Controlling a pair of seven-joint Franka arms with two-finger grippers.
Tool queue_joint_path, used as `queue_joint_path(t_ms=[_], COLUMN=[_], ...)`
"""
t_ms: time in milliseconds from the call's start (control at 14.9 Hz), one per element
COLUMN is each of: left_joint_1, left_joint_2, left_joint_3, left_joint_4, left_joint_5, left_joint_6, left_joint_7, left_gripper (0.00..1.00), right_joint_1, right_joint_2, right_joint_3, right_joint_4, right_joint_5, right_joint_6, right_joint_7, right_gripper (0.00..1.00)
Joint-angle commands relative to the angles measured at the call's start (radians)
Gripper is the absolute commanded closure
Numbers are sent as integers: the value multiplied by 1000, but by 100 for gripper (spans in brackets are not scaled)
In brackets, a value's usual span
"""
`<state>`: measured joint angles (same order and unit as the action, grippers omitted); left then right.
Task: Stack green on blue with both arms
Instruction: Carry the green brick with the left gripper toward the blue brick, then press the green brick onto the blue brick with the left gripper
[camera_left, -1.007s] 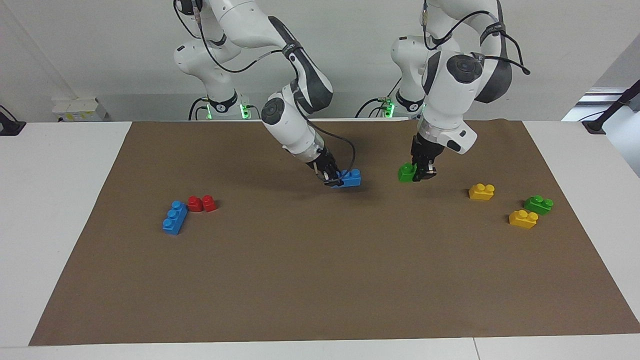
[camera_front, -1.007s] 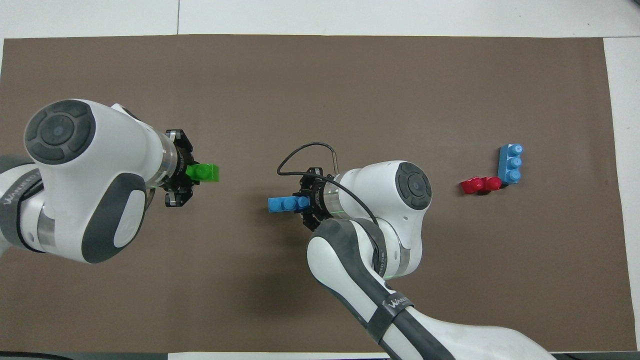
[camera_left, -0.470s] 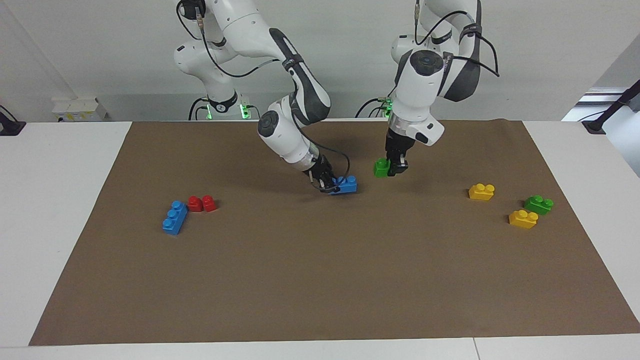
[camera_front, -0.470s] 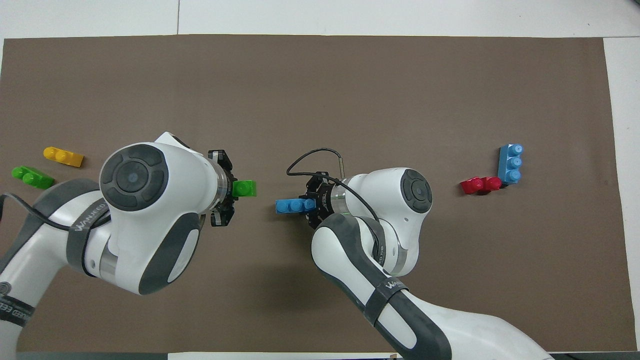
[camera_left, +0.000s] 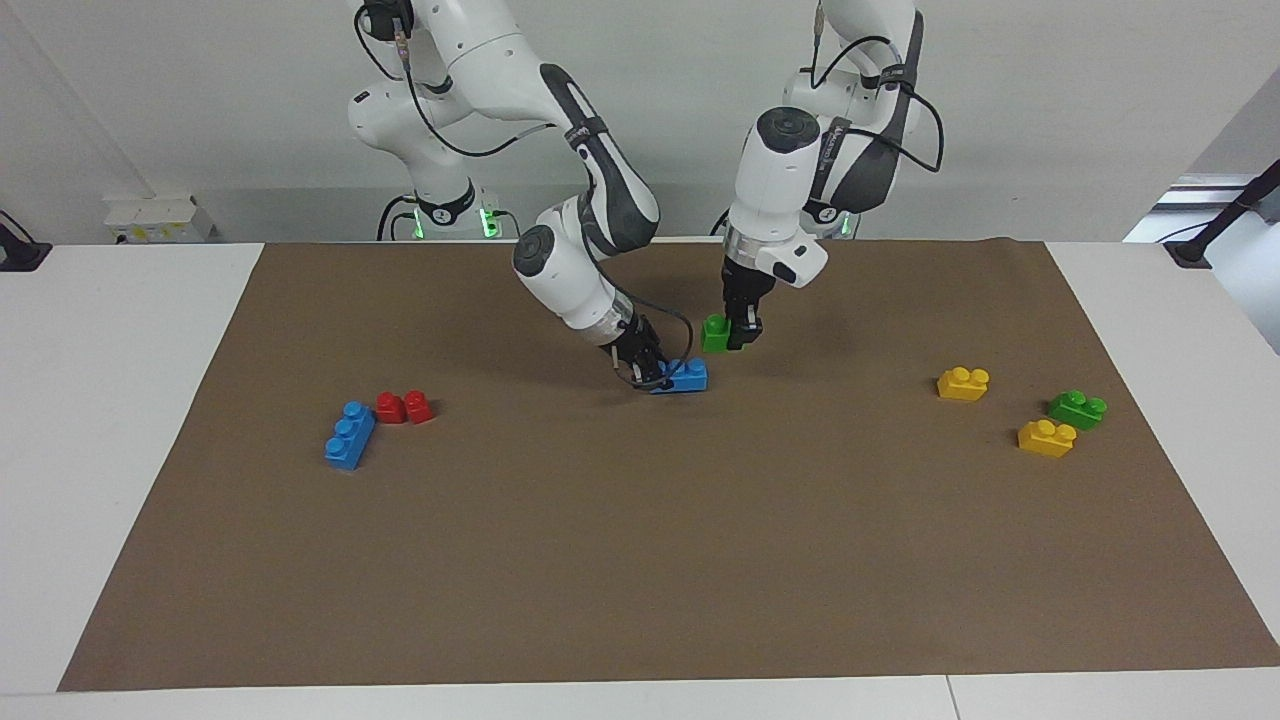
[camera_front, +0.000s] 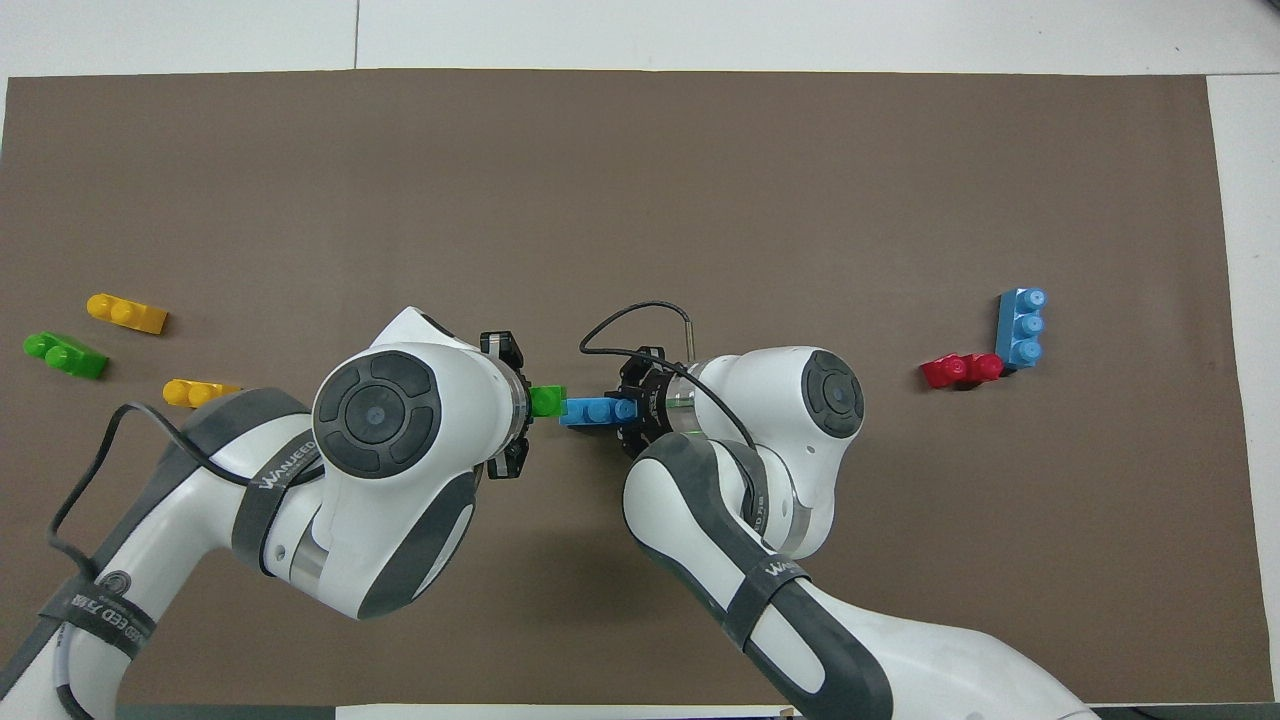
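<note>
My right gripper (camera_left: 647, 373) is shut on one end of a blue three-stud brick (camera_left: 686, 377) and holds it low over the middle of the brown mat (camera_left: 640, 560). My left gripper (camera_left: 741, 331) is shut on a green two-stud brick (camera_left: 714, 333), held a little higher, just beside the blue brick's free end. In the overhead view the green brick (camera_front: 547, 400) in the left gripper (camera_front: 522, 405) sits edge to edge with the blue brick (camera_front: 590, 411) in the right gripper (camera_front: 634, 409).
A second blue brick (camera_left: 349, 435) and a red brick (camera_left: 405, 407) lie toward the right arm's end. Two yellow bricks (camera_left: 963, 383) (camera_left: 1046, 438) and a second green brick (camera_left: 1077, 408) lie toward the left arm's end.
My left gripper has carried the green brick toward the middle of the mat, up to the blue brick. My right gripper has shifted slightly and lowered with the blue brick.
</note>
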<state>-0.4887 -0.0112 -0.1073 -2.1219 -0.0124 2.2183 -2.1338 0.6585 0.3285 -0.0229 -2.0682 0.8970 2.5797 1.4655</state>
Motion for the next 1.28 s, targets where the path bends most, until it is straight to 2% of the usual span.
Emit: queue_joint_path(t_ms=[0, 269, 1007, 1208], left_joint_1=[-43, -45, -73, -73], left_joint_2=[37, 66, 122, 149], left_joint_3=[18, 17, 18, 18], left_joint_4=[-15, -13, -20, -18], left_joint_5=[22, 38, 49, 86], left_joint_6=[50, 70, 118, 147], left_joint_7=[-44, -51, -103, -136], left_gripper=[100, 100, 100, 100], right_joint_1=[15, 24, 27, 27], right_joint_2=[6, 12, 24, 23], right_joint_3=[0, -2, -2, -2], right_joint_4=[-7, -7, -16, -23], right_joint_5=[28, 28, 28, 28], right_joint_6=[34, 57, 77, 89], right_joint_7=[7, 62, 59, 56], right_gripper=[100, 100, 100, 100])
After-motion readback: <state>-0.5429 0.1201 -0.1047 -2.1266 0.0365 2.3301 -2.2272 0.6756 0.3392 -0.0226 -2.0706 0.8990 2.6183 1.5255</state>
